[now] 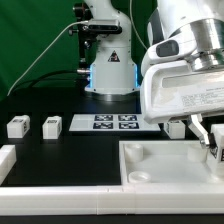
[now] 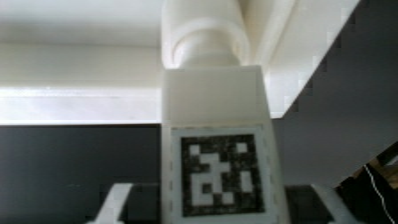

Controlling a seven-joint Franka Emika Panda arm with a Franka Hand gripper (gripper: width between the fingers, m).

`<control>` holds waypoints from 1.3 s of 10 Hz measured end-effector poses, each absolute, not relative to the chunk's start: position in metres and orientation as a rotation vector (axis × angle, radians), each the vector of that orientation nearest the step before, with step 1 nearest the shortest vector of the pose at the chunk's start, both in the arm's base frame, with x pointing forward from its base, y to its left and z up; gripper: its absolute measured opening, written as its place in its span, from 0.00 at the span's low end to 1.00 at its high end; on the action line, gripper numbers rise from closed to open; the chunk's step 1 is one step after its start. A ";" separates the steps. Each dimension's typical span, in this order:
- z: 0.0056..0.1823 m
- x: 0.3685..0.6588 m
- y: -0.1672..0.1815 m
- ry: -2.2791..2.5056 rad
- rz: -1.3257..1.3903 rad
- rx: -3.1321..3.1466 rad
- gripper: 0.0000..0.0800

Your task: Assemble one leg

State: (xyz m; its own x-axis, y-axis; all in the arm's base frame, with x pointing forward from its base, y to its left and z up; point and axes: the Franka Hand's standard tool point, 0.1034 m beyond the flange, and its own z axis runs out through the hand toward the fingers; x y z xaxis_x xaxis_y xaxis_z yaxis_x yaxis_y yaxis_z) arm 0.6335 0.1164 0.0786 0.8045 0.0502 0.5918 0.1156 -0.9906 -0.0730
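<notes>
In the wrist view a white leg (image 2: 215, 110) with a black-and-white tag stands between my gripper's (image 2: 222, 208) fingers (image 2: 121, 203), which are shut on it. Its far end meets a round white post at the rim of the large white panel (image 2: 71, 85). In the exterior view my gripper (image 1: 213, 146) hangs over the panel's (image 1: 150, 178) right part, and the held leg shows at the right edge. Two loose legs (image 1: 17, 126) (image 1: 51, 125) lie at the exterior view's left. A third leg (image 1: 177, 127) lies behind the hand.
The marker board (image 1: 113, 122) lies flat in the middle, in front of the arm's base (image 1: 108, 75). A white bracket (image 1: 8, 160) borders the black table at the exterior view's left. A green curtain hangs behind.
</notes>
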 end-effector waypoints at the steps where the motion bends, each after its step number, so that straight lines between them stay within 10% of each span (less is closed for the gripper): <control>1: 0.077 0.633 0.116 -0.137 -0.942 -2.885 0.37; 7: 0.077 0.633 0.116 -0.149 -0.928 -2.890 0.37; 9: 0.076 0.634 0.116 -0.152 -0.912 -2.893 0.66; 13: 0.080 0.635 0.113 -0.155 -0.909 -2.897 0.81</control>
State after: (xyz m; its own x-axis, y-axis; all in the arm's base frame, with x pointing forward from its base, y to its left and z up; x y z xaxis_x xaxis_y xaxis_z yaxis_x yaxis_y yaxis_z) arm 0.6351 0.1128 0.0800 0.8166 0.0666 0.5733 0.1271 -0.9897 -0.0662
